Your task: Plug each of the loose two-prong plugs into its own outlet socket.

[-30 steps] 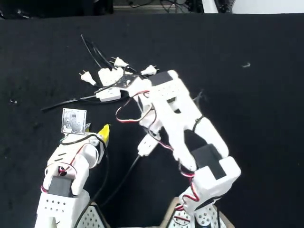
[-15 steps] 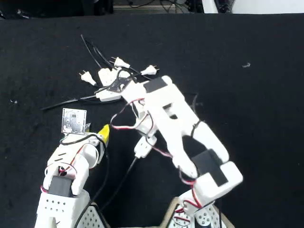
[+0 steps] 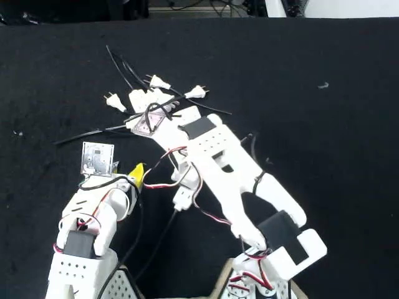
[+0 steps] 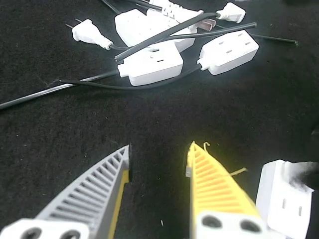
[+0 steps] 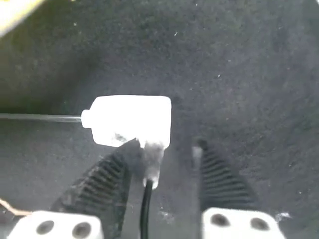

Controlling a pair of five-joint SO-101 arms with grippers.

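Several white outlet blocks (image 3: 144,99) lie tangled in black cords at the table's far left. Loose two-prong plugs sit around them: one (image 3: 114,101) on the left, one (image 3: 158,81) behind, one (image 3: 197,92) to the right. My right gripper (image 3: 148,121) hovers short of this cluster, open. In the right wrist view its jaws (image 5: 165,146) straddle a white plug (image 5: 152,162) on a black cord that meets a white outlet block (image 5: 127,119). My left gripper (image 4: 158,148) stands open and empty short of two outlet blocks (image 4: 149,62) (image 4: 229,50); a plug (image 4: 87,32) lies beyond.
Another outlet block (image 3: 182,194) with a cord running toward the bases lies under the right arm and also beside the left gripper's yellow finger (image 4: 286,199). A small camera board (image 3: 97,159) sits on the left arm (image 3: 93,212). Bare black cloth stretches to the right.
The right arm has shifted only slightly, its gripper staying short of the cluster. The left arm has stayed put.
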